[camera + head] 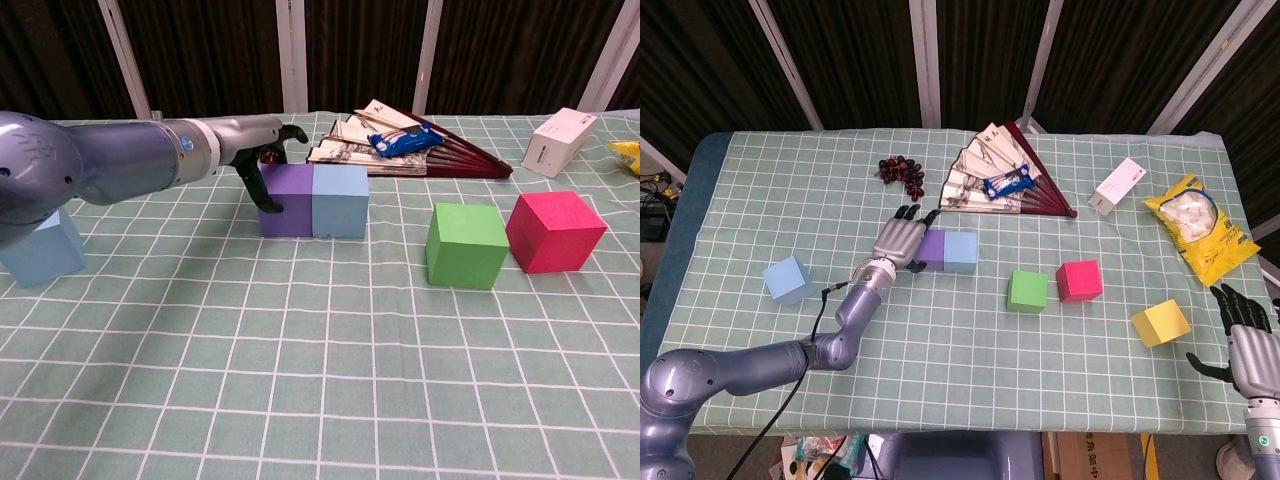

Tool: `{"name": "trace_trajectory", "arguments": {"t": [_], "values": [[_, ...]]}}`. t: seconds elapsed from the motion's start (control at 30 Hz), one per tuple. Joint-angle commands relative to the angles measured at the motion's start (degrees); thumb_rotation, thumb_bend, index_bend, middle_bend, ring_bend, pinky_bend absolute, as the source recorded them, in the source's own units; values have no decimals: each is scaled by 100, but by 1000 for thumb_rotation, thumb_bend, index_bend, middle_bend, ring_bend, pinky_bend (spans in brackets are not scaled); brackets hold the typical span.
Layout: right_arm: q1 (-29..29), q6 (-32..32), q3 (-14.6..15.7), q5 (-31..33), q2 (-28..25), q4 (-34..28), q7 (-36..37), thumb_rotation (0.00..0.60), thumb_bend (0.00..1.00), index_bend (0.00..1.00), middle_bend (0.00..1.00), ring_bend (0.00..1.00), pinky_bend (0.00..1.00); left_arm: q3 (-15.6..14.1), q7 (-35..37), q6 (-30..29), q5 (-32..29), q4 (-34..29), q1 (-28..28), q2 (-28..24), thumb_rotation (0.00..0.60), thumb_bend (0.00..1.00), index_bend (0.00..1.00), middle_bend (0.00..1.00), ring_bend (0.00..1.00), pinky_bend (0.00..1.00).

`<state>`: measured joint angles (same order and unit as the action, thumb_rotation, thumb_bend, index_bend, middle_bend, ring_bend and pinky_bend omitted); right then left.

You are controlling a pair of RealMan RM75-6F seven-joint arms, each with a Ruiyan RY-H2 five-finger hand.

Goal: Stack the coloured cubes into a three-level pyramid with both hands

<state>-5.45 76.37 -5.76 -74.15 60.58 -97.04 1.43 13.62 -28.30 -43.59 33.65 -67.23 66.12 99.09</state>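
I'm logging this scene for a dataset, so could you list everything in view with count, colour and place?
purple foam cube: one, mid-table, touching the blue cube on its right
light blue foam cubes: two, one beside the purple, one alone at far left
green foam cube: one, centre
red foam cube: one, right of green
yellow foam cube: one, near right edge
folding paper fan: one, back centre, a blue wrapped item on it
dark grapes: one bunch, back left
white box: one, back right
yellow snack bag: one, far right
left hand: against the purple cube
right hand: open, bottom right
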Motion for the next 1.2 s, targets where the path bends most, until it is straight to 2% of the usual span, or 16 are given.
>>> {"name": "trace_trajectory", "arguments": {"t": [0.03, 1.2], "values": [[2, 1, 1, 1, -1, -3, 0, 600, 218, 0, 0, 0, 0, 0, 15, 12, 15, 20, -3, 15, 600, 364, 0, 346, 35, 19], [5, 19, 0, -10, 0, -11, -2, 600, 218, 0, 0, 0, 0, 3, -22, -20, 30, -55, -3, 24, 600, 365, 0, 343, 35, 19]]}}
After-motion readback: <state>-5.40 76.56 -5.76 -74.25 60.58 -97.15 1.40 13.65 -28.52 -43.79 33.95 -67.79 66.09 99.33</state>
